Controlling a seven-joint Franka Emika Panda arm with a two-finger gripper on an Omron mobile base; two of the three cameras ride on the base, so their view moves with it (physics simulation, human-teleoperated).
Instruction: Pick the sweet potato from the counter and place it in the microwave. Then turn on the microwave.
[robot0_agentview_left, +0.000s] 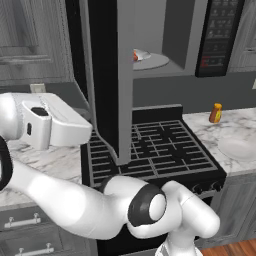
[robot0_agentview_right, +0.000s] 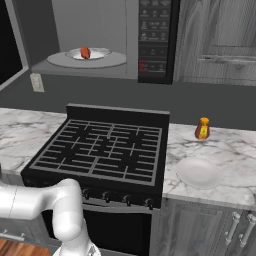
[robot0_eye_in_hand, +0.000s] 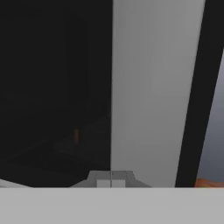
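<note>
A: Where do the two base views sit?
B: Both behind the arm, looking down over the stovetop (robot0_agentview_left: 150, 145) toward the microwave (robot0_agentview_right: 100, 40) above it, from left and right.
A: And the hand view?
B: Pressed close against the microwave's open door (robot0_eye_in_hand: 148, 87).

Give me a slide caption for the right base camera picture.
Sweet potato on the plate inside the open microwave above the stove.
</note>
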